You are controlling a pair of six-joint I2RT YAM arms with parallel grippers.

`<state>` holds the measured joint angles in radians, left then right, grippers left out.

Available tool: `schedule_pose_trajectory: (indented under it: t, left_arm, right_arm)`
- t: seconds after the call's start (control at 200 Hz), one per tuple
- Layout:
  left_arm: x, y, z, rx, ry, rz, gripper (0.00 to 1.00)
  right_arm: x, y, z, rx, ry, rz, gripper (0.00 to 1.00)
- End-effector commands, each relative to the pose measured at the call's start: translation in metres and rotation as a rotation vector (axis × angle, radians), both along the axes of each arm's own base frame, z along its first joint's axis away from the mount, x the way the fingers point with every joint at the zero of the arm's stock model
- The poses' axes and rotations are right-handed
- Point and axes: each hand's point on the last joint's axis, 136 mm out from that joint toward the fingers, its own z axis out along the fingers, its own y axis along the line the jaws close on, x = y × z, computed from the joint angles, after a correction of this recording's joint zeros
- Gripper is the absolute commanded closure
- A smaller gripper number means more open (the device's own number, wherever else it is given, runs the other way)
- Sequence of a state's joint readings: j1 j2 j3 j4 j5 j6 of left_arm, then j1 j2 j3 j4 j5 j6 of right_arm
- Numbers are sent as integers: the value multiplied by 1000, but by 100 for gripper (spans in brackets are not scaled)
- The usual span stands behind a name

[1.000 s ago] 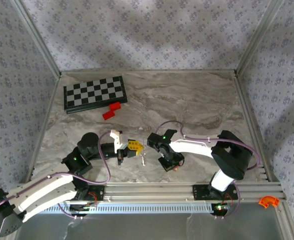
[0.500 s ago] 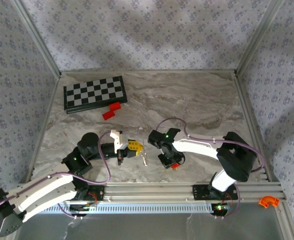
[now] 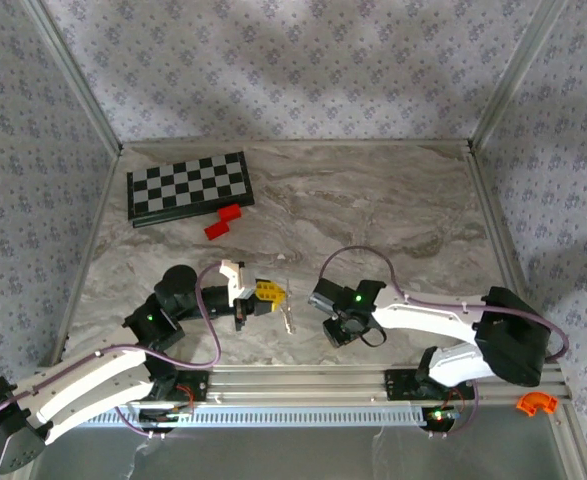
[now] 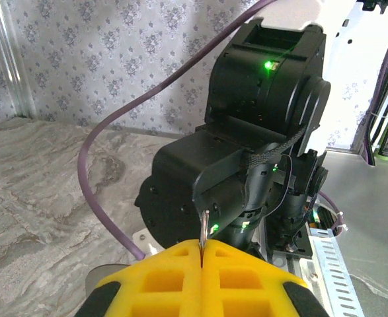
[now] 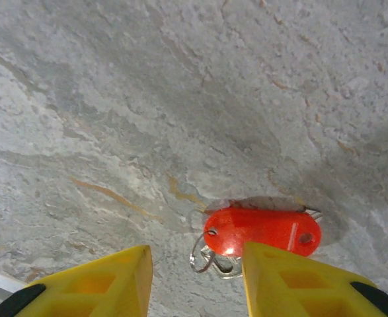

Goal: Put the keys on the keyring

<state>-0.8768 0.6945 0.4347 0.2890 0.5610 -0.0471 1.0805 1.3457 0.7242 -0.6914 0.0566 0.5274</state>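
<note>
Keyring: I see its thin silvery metal pinched edge-on between my left gripper's yellow, grid-moulded fingers, which are pressed together on it. From above, it sticks out just past their tips. My right gripper stands spread over the grey, veined marble-look table, gripping nothing. Just ahead of its fingers, in line with the gap, a tag lies flat on the table. It is a glossy red oval piece with a small wire loop at one end.

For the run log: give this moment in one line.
left end effector: shut on metal piece | right end effector: open above red tag
</note>
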Motion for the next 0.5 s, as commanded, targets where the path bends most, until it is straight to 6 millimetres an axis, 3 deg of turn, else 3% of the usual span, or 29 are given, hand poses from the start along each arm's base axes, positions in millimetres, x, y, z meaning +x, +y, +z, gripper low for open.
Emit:
schedule_pose_trajectory:
  t: [0.0,0.495]
  left_arm:
    - [-3,3,19,-64,-39,-14,100]
    - [-5,4,21,-70,-42,-17,100]
  right_arm:
    - [4,4,0,29,-47,-21,60]
    - [-3,-6,-8,-50,-40,-18,67]
